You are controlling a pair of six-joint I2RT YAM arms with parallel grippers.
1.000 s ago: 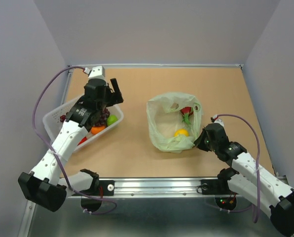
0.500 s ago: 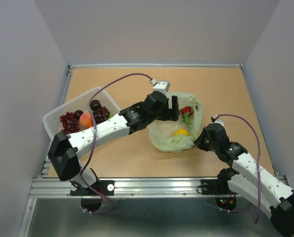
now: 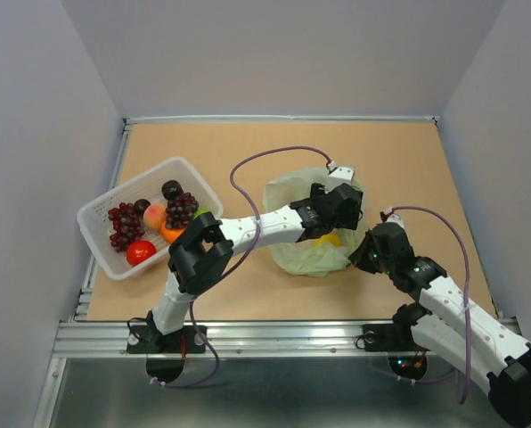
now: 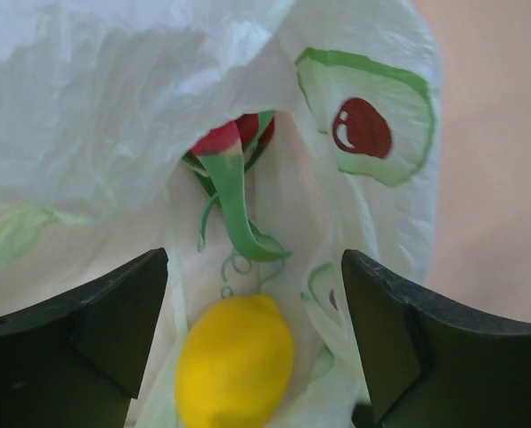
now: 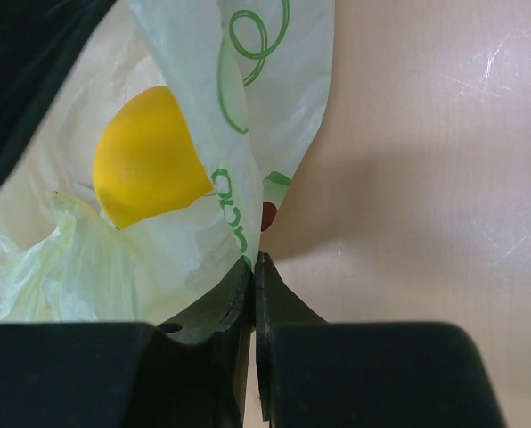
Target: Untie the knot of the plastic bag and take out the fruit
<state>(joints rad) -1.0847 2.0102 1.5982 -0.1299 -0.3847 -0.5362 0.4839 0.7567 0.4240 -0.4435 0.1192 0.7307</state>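
The pale green plastic bag (image 3: 288, 201) lies open at mid-table; no knot shows. Inside it are a yellow lemon (image 4: 234, 361) and a pink dragon fruit (image 4: 234, 141) with green leaves. My left gripper (image 3: 337, 212) is at the bag's mouth, open and empty, with the lemon between and below its jaws in the left wrist view (image 4: 252, 308). My right gripper (image 3: 365, 254) is shut on the bag's right edge (image 5: 239, 223), low at the table. The lemon shows in the bag's opening in the right wrist view (image 5: 150, 165).
A white basket (image 3: 94, 214) at the left holds a red grape bunch (image 3: 123, 225), dark plums (image 3: 171, 188), a peach (image 3: 155, 216), purple grapes (image 3: 182, 208), a lime (image 3: 201, 214), an orange (image 3: 172, 234) and a red fruit (image 3: 141, 251). My left arm spans the table from the basket side to the bag.
My left arm has swung right from over the basket to the bag, and its open gripper now sits at the bag's mouth above the lemon. The right gripper has kept its hold.
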